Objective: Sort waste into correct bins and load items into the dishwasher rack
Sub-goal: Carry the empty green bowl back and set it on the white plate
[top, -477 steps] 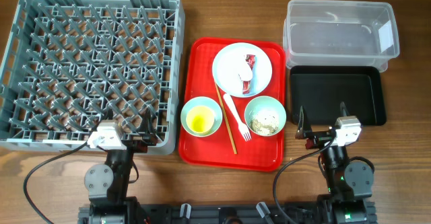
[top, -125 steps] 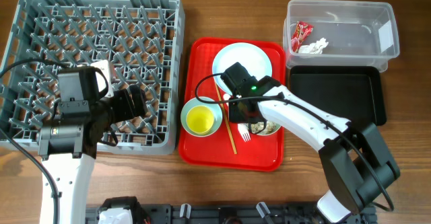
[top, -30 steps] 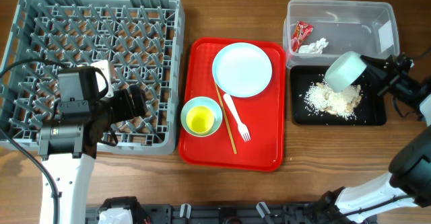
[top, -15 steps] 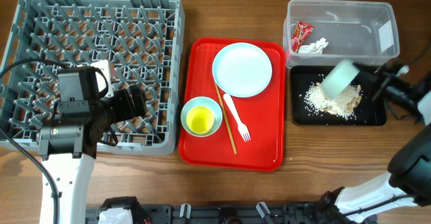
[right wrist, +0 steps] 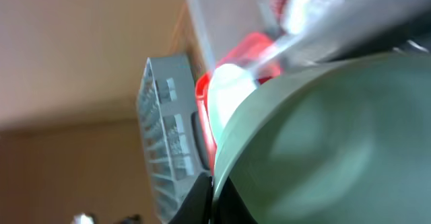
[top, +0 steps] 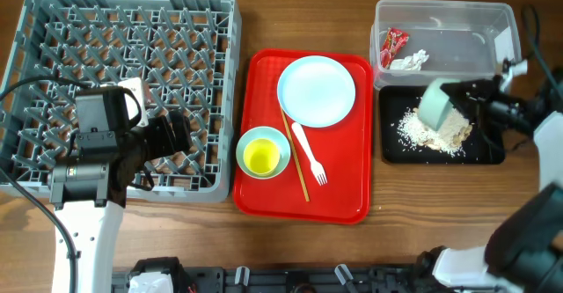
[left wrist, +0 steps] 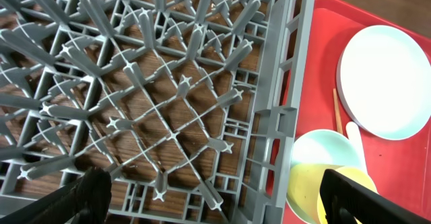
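- Overhead only: rice scraps [top: 424,135] in black tray [top: 493,155] under tilted mint bowl [top: 435,102].
- Right wrist: my right claw [right wrist: 214,200] pinches mint bowl rim.
- Left wrist: my left claw [left wrist: 215,200] wide above rack [left wrist: 168,83].

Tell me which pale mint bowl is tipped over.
The pale mint bowl the right tool holds tilted over the black rectangular tray; the other bowl sits upright on the flat red tray, holding a small yellow cup.

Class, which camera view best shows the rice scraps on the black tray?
The overhead view: it shows the rice scraps piled on the black tray, beneath the tilted bowl. The left wrist view faces the rack and red tray, no scraps. The right wrist view is filled by the bowl.
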Robot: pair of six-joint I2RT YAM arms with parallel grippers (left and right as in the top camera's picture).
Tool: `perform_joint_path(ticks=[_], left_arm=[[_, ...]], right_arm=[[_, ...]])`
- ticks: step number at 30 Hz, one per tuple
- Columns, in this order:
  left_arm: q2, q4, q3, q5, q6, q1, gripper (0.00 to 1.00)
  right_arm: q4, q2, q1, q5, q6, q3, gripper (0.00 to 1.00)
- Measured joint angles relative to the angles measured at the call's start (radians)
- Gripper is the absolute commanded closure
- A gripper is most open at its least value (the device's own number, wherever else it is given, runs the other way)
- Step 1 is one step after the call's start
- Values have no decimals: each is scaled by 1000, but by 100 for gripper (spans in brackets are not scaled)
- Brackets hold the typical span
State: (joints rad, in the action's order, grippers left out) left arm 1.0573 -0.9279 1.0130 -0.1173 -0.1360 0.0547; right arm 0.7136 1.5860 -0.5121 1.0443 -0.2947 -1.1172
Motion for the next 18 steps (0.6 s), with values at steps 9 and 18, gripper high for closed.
perform_joint_path(ticks=[9, 18], left_arm=[[0, 2, 0, 0, 0, 0, 0], [0, 3, 0, 0, 0, 0, 0]], right_arm=[[-123, -232, 414, -333, 35, -17, 96], [-270, -175, 833, -678, 81, -18, 96]])
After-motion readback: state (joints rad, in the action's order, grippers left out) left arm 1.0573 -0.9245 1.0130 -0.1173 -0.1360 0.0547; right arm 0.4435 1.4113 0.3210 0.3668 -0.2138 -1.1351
